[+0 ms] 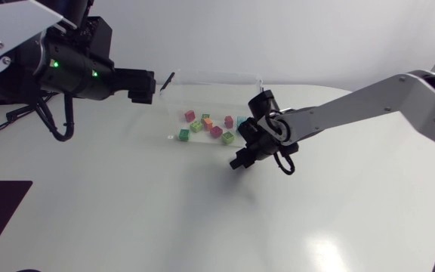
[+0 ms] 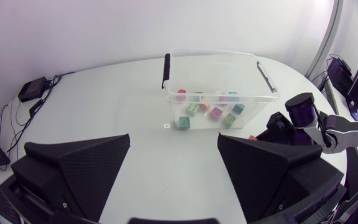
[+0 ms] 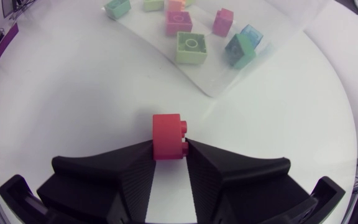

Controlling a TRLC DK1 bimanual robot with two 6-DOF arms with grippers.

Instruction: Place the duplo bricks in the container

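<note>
bricks [image 1: 208, 125] are lying loose inside the clear container [image 1: 211, 74], in green, pink, orange and teal, and i'm seeing them scattered across its floor. outside the container, just off its near long wall, my right tool [image 3: 168, 149] is gripping one red duplo brick [image 3: 168, 137]; both fingers are pressing on its sides, closed down to the brick's width, with the studs pointing sideways, toward the right finger. i can't tell whether that brick is touching the desk [image 1: 127, 211] or hanging over it. from the right wrist, a light green brick [image 3: 191, 46] and a teal one [image 3: 241, 50] are sitting closest to that same wall, inside it. my left tool [image 2: 174, 140] is hovering off the container's other side, pointing at it, fingers spread wide and holding nothing.
</note>
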